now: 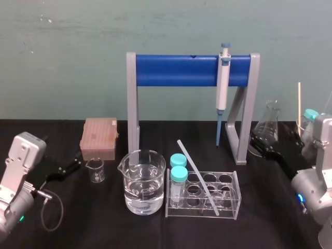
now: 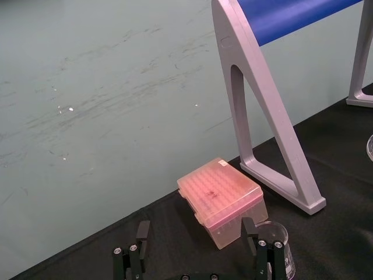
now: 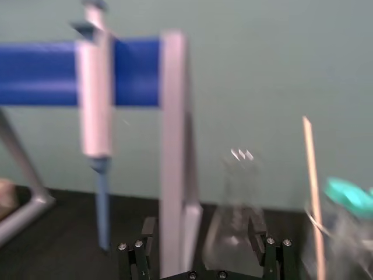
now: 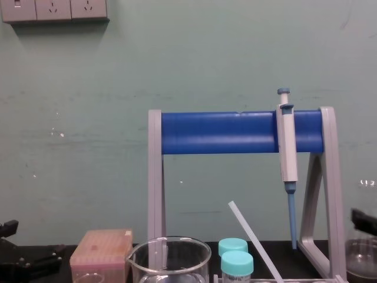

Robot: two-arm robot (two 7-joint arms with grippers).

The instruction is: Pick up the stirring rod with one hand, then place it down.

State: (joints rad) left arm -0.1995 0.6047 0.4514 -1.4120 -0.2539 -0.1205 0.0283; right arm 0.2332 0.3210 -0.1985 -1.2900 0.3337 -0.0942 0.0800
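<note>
A scuffed teal wall (image 4: 88, 118) is seen behind a black-covered table (image 1: 155, 233). On the table stands a pipette stand (image 1: 176, 70) with grey legs and a blue bar. In front of it, a clear tube rack (image 1: 203, 194) is set just beside a glass beaker (image 1: 144, 181). The left pincer (image 2: 195, 230) is held apart near a pink tip box (image 2: 221, 198), and the right pincer (image 3: 203, 224) is held apart near a conical flask (image 1: 270, 124). 3 sockets (image 4: 54, 10) are set high on the wall. A pipette (image 1: 223, 83) is hung on the bar. The stirring rod (image 1: 198, 178) is leaned slantwise across the rack.
</note>
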